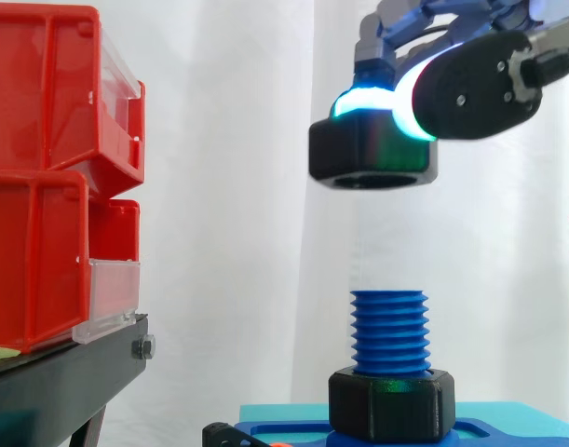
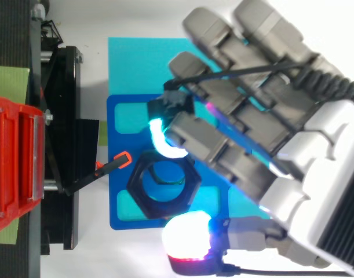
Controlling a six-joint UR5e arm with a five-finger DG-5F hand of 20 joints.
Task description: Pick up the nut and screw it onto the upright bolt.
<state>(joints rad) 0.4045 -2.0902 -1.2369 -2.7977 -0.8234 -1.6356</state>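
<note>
1. Fingers [image 1: 366, 99]: curled onto the black hex nut [image 1: 372, 154], pinching it from opposite sides. One pad glows cyan on the nut's top edge. In the top view another pad [image 2: 188, 238] glows white to red at the nut's lower side.
2. Hand [image 2: 281, 127]: comes in from the right of the frame in the top view. In the side view it sits in the upper right corner.
3. Nut: held in the air at upper centre of the side view, roughly level, with its bore facing down. In the top view its hexagon shows at lower centre, with blue visible through the hole.
4. Upright bolt [image 1: 388, 331]: blue, coarse thread, standing at lower centre of the side view. The held nut hangs above it with a clear gap, touching nothing, and sits slightly toward frame left of the bolt's axis.
5. Second black nut [image 1: 391, 402]: seated around the foot of the bolt.
6. Blue base plate [image 2: 119, 116]: carries the bolt and lies on a cyan mat [image 2: 130, 58].
7. Red bins [image 1: 42, 93]: stacked at the left of the frame on a black stand [image 1: 60, 382], well apart from the bolt.
8. White curtain [image 1: 247, 186]: behind everything.
</note>
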